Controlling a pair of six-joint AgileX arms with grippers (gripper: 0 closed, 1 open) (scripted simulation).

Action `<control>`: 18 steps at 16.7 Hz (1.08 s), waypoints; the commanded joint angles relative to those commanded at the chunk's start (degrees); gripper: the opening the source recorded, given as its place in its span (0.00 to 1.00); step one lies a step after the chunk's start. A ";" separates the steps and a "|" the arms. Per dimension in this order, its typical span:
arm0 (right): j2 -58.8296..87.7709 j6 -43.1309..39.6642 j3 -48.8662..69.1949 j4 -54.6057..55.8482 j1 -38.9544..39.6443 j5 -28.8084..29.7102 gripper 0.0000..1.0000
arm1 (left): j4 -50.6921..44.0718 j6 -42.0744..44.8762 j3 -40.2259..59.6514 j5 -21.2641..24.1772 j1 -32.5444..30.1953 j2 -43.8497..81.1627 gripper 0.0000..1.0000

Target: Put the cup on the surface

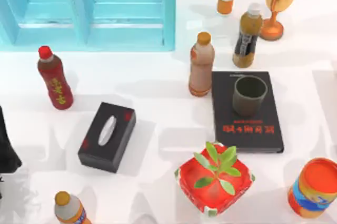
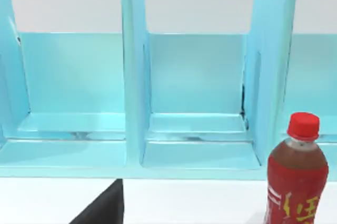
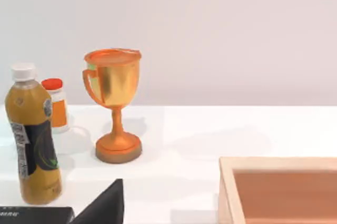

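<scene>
The cup [image 1: 249,95], a small olive-grey tumbler with a dark inside, stands upright on the black book [image 1: 247,129], right of the table's middle. The glossy white surface [image 1: 158,129] spreads all around the book. My left arm [image 1: 6,147] is a dark shape parked at the left edge, far from the cup. A dark piece of my left gripper [image 2: 102,208] shows in the left wrist view, and a dark piece of my right gripper [image 3: 102,205] in the right wrist view. Neither touches anything.
Around the book stand a brown bottle [image 1: 201,65], a dark-labelled bottle [image 1: 247,35], the orange-gold goblet [image 1: 277,3], a potted plant [image 1: 215,177] and an orange can [image 1: 315,187]. A black tissue box [image 1: 107,136], a red bottle [image 1: 55,78] and a blue shelf [image 1: 89,8] are further left.
</scene>
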 joint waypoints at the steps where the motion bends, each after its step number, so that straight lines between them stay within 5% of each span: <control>1: 0.00 0.00 0.00 0.00 0.00 0.00 1.00 | 0.00 0.00 0.00 0.00 0.00 0.00 1.00; 9: 13.84 3.41 12.58 -10.79 2.31 -0.79 1.00 | 0.00 0.00 0.00 0.00 0.00 0.00 1.00; 18: 54.05 14.78 56.73 -40.14 10.13 -2.09 1.00 | 0.00 0.00 0.00 0.00 0.00 0.00 1.00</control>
